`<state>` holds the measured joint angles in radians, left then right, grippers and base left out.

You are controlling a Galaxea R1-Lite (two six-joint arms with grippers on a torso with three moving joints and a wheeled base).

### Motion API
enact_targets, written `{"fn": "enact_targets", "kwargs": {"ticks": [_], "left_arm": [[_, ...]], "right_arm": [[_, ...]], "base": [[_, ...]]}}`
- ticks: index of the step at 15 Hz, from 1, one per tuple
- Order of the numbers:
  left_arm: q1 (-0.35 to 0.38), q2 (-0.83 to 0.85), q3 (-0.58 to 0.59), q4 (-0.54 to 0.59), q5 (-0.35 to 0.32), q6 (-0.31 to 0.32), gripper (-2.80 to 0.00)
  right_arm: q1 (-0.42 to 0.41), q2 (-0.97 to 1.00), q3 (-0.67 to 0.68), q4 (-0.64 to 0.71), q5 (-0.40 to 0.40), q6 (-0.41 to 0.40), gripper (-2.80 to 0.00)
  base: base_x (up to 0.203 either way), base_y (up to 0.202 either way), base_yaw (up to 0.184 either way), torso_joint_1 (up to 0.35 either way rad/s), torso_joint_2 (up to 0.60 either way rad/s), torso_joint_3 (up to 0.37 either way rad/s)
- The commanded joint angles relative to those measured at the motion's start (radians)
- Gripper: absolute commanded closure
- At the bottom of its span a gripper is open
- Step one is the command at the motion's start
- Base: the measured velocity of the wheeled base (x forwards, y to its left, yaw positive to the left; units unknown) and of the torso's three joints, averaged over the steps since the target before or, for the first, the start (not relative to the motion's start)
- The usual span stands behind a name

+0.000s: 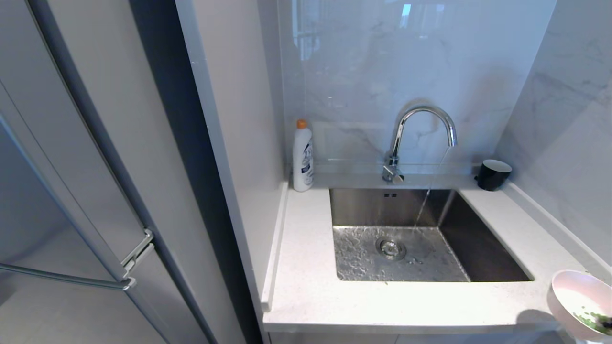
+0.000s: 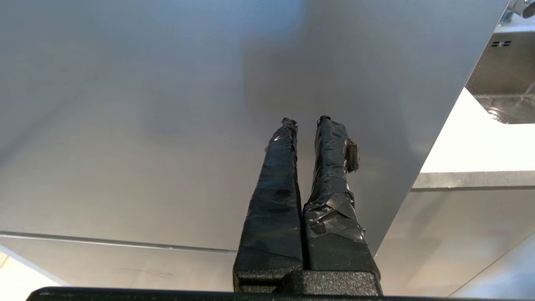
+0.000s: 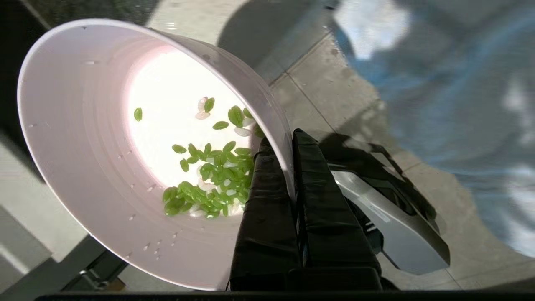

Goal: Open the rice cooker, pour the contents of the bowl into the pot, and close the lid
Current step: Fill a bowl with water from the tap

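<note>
The right gripper (image 3: 288,146) is closed on the rim of the pale pink round plastic bowl (image 3: 104,167), with one black taped finger inside the wall and the other outside. The bowl is tilted, and a small heap of green and white grains (image 3: 209,179) lies in its lower part next to the inner finger, with water drops on the wall. In the head view the bowl (image 1: 581,303) shows only at the lower right corner, over the front right edge of the white speckled tabletop (image 1: 306,286).

The left gripper (image 2: 305,122) hangs in front of a plain grey cabinet panel (image 2: 167,125), its two black taped fingers pressed together and holding nothing.

In the tabletop sits a square steel sink (image 1: 454,234), and a thin stream of water falls into it from the curved chrome tap (image 1: 420,129). A white bottle with an orange cap (image 1: 302,157) stands at the back left corner, and a black cup (image 1: 493,175) stands at the back right. The rice cooker, its pot and its lid are in none of the views.
</note>
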<state>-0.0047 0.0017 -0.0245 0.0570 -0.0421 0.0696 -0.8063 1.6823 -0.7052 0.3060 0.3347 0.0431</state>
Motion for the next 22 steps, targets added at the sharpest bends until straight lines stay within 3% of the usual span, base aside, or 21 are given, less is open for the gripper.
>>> {"fn": "enact_targets", "kwargs": {"ticks": [1, 4, 10, 17, 22], "left_arm": [[0.000, 0.000, 0.000, 0.000, 0.001, -0.004, 0.00], [0.000, 0.000, 0.000, 0.000, 0.004, -0.016, 0.00], [0.002, 0.000, 0.000, 0.000, 0.004, -0.016, 0.00], [0.000, 0.000, 0.000, 0.001, 0.004, -0.016, 0.00], [0.000, 0.000, 0.000, 0.001, 0.004, -0.016, 0.00]], "right_arm": [[0.152, -0.038, -0.045, 0.004, 0.000, 0.115, 0.00], [0.329, 0.043, -0.153, 0.006, -0.038, 0.266, 0.00], [0.537, 0.242, -0.387, 0.001, -0.156, 0.462, 0.00], [0.685, 0.472, -0.692, 0.006, -0.251, 0.649, 0.00], [0.699, 0.639, -0.899, 0.007, -0.340, 0.757, 0.00]], "base": [[0.000, 0.000, 0.000, 0.000, 0.00, 0.000], [0.000, 0.000, 0.000, 0.000, 0.00, 0.000], [0.000, 0.000, 0.000, 0.000, 0.00, 0.000], [0.000, 0.000, 0.000, 0.000, 0.00, 0.000], [0.000, 0.000, 0.000, 0.000, 0.00, 0.000]]}}
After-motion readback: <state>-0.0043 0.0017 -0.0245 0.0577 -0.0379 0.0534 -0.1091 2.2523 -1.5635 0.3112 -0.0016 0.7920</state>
